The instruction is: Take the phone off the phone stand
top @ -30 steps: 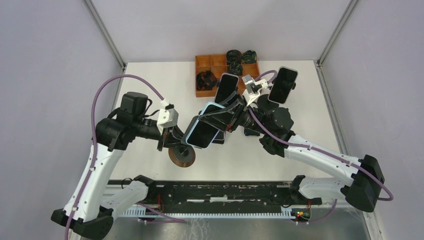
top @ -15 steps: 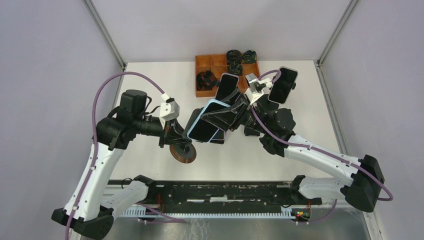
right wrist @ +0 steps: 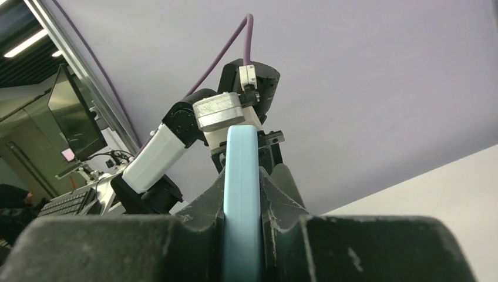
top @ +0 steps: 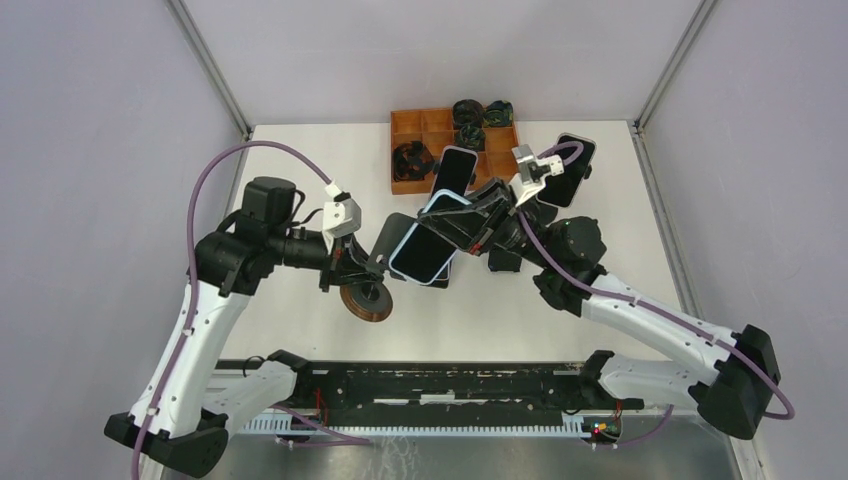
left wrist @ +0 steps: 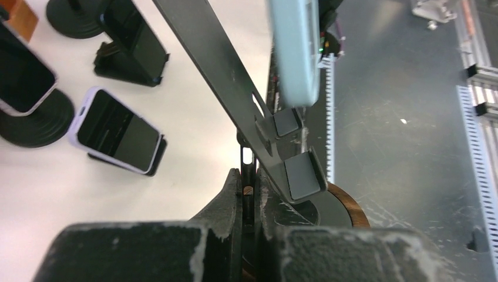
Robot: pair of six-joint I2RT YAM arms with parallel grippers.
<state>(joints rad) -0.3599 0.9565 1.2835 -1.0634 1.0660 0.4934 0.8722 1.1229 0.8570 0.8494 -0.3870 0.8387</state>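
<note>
Right end effector [right wrist: 242,197], pinching the pale-blue slab phone [top: 420,252], should draw it squarely away from the black metal stand [left wrist: 208,53] clamped in the left end effector [left wrist: 249,188].

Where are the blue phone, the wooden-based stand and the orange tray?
blue phone [top: 418,256], top view, its dark screen.
wooden-based stand [top: 364,304], top view, its round base.
orange tray [top: 408,124], top view, a bare compartment.
</note>
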